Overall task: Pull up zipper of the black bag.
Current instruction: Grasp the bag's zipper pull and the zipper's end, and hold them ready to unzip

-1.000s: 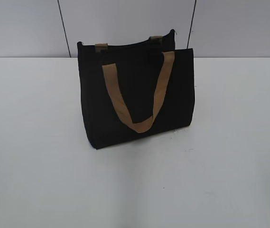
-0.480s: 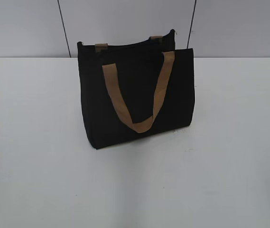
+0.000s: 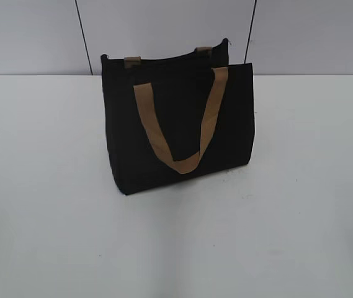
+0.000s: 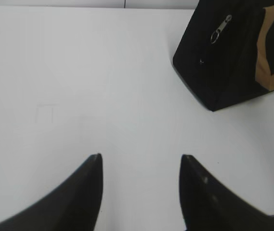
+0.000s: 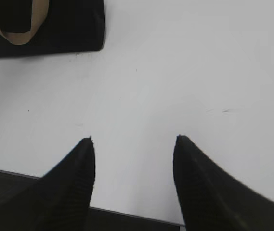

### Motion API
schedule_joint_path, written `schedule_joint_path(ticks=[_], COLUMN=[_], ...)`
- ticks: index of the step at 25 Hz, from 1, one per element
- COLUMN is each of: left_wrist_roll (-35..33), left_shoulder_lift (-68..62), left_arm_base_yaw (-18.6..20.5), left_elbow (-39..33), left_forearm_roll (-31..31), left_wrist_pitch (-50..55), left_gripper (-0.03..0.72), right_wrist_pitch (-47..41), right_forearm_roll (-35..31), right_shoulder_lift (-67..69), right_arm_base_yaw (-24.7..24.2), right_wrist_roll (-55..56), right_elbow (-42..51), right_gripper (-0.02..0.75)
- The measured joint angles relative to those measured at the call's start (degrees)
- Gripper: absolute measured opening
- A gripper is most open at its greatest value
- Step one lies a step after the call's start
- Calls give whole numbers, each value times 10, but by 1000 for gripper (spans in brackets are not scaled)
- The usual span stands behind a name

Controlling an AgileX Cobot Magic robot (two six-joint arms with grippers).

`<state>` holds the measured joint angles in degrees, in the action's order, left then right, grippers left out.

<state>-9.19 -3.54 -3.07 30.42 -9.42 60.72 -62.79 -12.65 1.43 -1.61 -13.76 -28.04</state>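
The black bag (image 3: pixel 176 124) stands upright on the white table, a tan handle loop hanging down its front. Its zipper runs along the top rim (image 3: pixel 170 59). In the left wrist view the bag (image 4: pixel 223 67) is at the upper right, and a silvery metal pull tab (image 4: pixel 221 29) hangs on its end face. In the right wrist view the bag's lower corner (image 5: pixel 64 29) is at the upper left. My left gripper (image 4: pixel 140 156) is open and empty over bare table, well short of the bag. My right gripper (image 5: pixel 133 138) is open and empty near the table's front edge. Neither gripper shows in the exterior view.
The white table (image 3: pixel 300 217) extends around the bag on all sides. A grey panelled wall (image 3: pixel 33 37) stands right behind the bag. The table's front edge (image 5: pixel 137 214) shows under the right gripper.
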Motion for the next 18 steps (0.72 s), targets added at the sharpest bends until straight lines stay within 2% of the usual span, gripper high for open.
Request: schedule_joint_path(ticks=[2,4,11,15,18], left_wrist_roll=[-1,-12,-143,-277,-428], left_shoulder_lift=[-36,-74,-236,-338,-420], left_arm_base_yaw=[0,0,0,0,0], left_elbow=[6,15,16,16,16], left_forearm_roll=[-5,-16,-80,-154,-263], left_wrist_pitch=[-11,-37,-166,-243,-282], left_gripper=[414,426,421,378,365], right_wrist_pitch=[6,19,38,41,41], right_forearm_roll=[0,-1,-11,-12,-25], right_shoulder_lift=[39,78,252,338,398], right_arm_base_yaw=[0,0,0,0,0], right_wrist_roll=[0,0,-18,-65,-86], right_elbow=[-10,-28,-111,-165,-206], right_gripper=[412,412,412,412,412])
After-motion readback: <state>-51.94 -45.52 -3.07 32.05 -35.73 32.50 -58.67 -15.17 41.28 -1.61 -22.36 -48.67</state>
